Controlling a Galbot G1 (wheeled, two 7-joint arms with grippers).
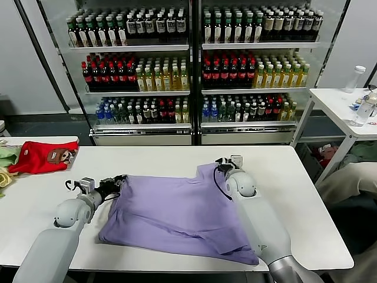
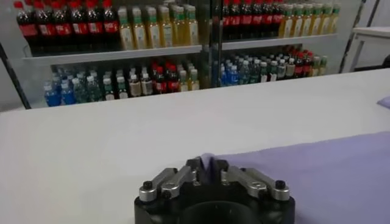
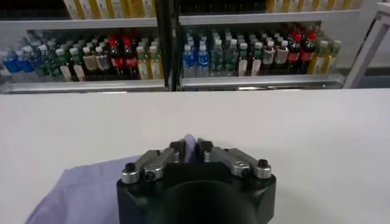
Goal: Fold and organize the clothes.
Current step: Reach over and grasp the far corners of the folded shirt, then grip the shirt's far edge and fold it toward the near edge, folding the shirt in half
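The clothes are a lavender T-shirt (image 1: 177, 212) lying plain side up, spread across the middle of the white table (image 1: 294, 177). My left gripper (image 1: 116, 184) is shut on the shirt's left edge; the left wrist view shows a fold of purple cloth (image 2: 341, 170) pinched between the jaws of my left gripper (image 2: 207, 164). My right gripper (image 1: 221, 164) is shut on the shirt's far right corner near the collar. In the right wrist view, purple fabric (image 3: 73, 195) pokes up between the closed jaws of my right gripper (image 3: 190, 146).
A red garment with a brown patch (image 1: 42, 157) lies at the table's far left, beside green and yellow garments (image 1: 6, 159). Shelves of drink bottles (image 1: 194, 65) stand behind the table. A second white table (image 1: 341, 106) with bottles is at the right.
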